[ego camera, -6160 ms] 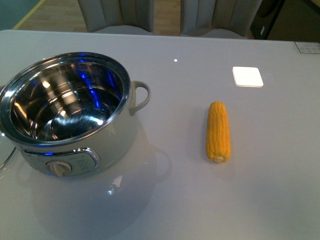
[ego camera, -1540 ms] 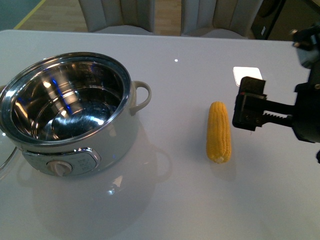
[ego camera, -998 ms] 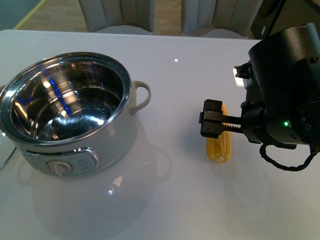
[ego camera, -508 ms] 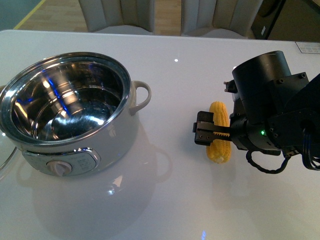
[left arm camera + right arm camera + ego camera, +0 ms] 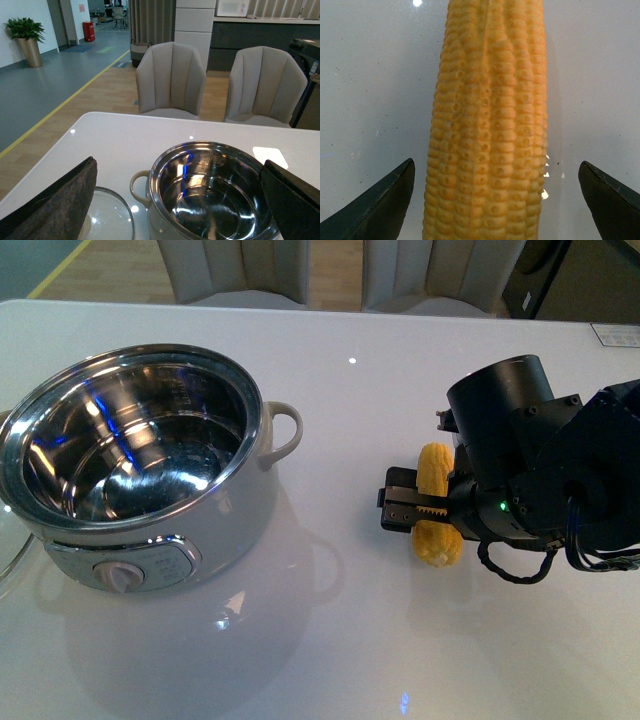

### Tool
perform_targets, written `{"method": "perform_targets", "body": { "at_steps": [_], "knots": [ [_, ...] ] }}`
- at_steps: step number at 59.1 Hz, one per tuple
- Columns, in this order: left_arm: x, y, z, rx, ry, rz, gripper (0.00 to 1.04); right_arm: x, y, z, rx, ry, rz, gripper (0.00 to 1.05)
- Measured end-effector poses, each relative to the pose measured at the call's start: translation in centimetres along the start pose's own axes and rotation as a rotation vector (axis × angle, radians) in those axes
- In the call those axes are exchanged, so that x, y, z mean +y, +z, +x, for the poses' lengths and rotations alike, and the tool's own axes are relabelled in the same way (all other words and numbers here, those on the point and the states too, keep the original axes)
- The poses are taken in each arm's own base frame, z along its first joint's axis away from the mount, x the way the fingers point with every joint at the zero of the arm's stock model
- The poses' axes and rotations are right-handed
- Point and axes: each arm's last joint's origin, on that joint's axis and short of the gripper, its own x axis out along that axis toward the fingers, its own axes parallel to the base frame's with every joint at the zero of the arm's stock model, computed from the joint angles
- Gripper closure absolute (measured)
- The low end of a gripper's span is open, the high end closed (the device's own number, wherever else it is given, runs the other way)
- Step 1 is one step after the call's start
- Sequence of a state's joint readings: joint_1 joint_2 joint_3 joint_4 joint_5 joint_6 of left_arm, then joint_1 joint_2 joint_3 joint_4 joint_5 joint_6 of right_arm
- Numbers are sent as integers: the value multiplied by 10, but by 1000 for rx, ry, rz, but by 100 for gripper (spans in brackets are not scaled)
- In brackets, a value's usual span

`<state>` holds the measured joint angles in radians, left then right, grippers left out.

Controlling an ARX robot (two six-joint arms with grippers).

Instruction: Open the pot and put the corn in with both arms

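The cream-white pot (image 5: pixel 250 502) stands open at the left, its steel bowl empty; it also shows in the left wrist view (image 5: pixel 215 200). Its glass lid (image 5: pixel 107 215) lies on the table beside it, just showing at the front view's left edge (image 5: pixel 8 552). The yellow corn (image 5: pixel 436 472) lies on the table to the right. My right gripper (image 5: pixel 435 512) is open and low over the corn (image 5: pixel 490 125), one finger (image 5: pixel 375 200) on each side, not touching. My left gripper (image 5: pixel 172 210) is open and empty above the pot's near side; that arm is out of the front view.
The white table (image 5: pixel 330 640) runs under everything. Two grey chairs (image 5: pixel 235 270) stand behind its far edge. A white square pad (image 5: pixel 270 156) lies past the pot. The right arm's black body (image 5: pixel 540 470) covers the table right of the corn.
My right arm came in from the right, swung over the corn and sank until its open jaws straddle the cob. The corn and pot have not moved.
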<state>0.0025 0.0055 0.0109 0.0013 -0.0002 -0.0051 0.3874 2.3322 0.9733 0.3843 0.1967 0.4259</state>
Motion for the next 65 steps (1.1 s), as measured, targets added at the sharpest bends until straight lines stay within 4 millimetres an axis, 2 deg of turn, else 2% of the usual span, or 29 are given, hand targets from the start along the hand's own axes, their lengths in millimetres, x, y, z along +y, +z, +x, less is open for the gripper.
{"method": "perform_targets", "body": {
  "at_steps": [7, 8, 13, 19, 23, 31, 40, 48, 57, 65],
  "knots": [
    [0, 0, 0, 0, 0, 0, 7, 0, -1, 3, 5, 5, 0, 12],
    [0, 0, 0, 0, 0, 0, 7, 0, -2, 3, 7, 5, 0, 18],
    [0, 0, 0, 0, 0, 0, 7, 0, -3, 4, 11, 5, -1, 30],
    [0, 0, 0, 0, 0, 0, 7, -1, -3, 4, 13, 9, 1, 49],
    [0, 0, 0, 0, 0, 0, 7, -1, -2, 4, 12, 12, 1, 58],
    [0, 0, 0, 0, 0, 0, 7, -1, -4, 4, 9, 20, 3, 70],
    [0, 0, 0, 0, 0, 0, 7, -5, -8, -6, 3, 30, -5, 76],
    [0, 0, 0, 0, 0, 0, 7, -9, -1, -21, -22, 49, -13, 77],
    [0, 0, 0, 0, 0, 0, 7, -12, 16, -45, -63, 103, 13, 78],
    [0, 0, 0, 0, 0, 0, 7, -4, 43, -81, -129, 198, 37, 80]
  ]
}}
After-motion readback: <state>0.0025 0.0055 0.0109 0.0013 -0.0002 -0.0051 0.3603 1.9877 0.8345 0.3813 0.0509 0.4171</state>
